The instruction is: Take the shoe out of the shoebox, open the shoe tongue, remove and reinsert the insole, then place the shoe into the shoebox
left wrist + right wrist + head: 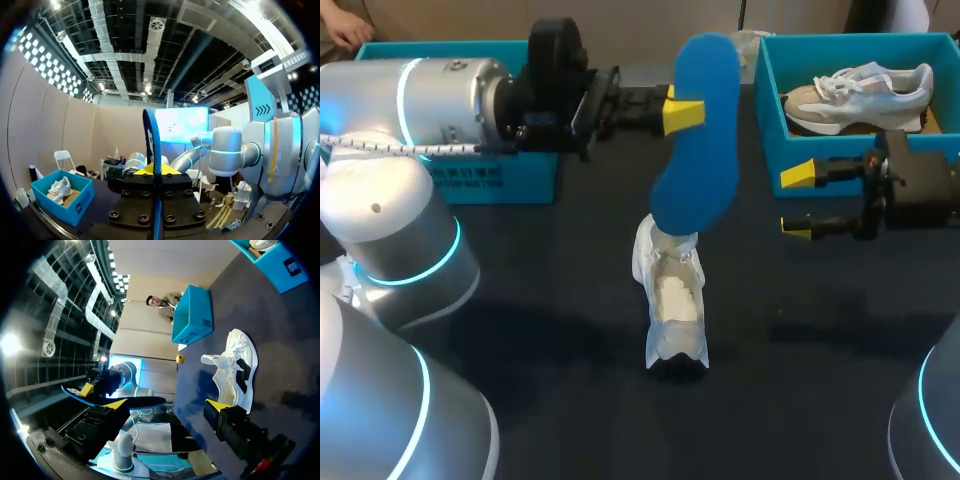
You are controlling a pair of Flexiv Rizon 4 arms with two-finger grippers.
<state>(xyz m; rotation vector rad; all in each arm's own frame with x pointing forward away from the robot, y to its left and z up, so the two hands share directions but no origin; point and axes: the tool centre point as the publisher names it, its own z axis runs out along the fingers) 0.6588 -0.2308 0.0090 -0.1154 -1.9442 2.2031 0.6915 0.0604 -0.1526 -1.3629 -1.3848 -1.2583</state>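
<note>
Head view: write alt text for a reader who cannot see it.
The left hand grips a blue insole, high above a white sneaker resting on the dark table. The right hand hangs open beside a teal shoebox holding another sneaker.

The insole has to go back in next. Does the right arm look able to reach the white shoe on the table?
Probably yes: the right gripper is open, and only bare table lies between it and the white shoe.

Insole [698, 140] above shoe [672, 290]; shoebox [769, 118] at right
</note>
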